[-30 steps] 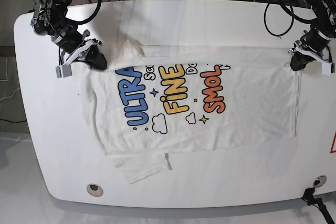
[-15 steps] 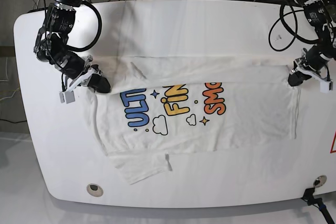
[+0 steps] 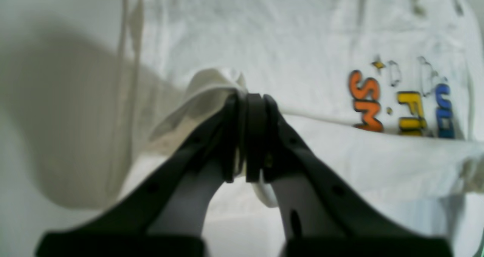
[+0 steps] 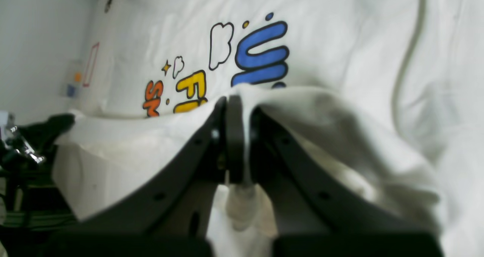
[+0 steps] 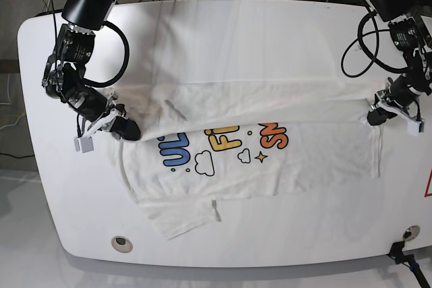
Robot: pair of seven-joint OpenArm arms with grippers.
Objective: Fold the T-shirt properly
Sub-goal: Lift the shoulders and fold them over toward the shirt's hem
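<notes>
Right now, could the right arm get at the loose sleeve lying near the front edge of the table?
Probably not yet: the right gripper is shut on the T-shirt edge, though the sleeve lies uncovered.

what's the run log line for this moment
step: fold | left claw: shut on shirt | right claw: shut on shirt | top edge half over print

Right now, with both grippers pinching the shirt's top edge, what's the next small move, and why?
Probably carry both grippers further toward the near table edge together. The left gripper and right gripper are each shut on the T-shirt, and the folded-over flap covers only about half of the print. The lower half lies uncovered, so the fold looks unfinished.
</notes>
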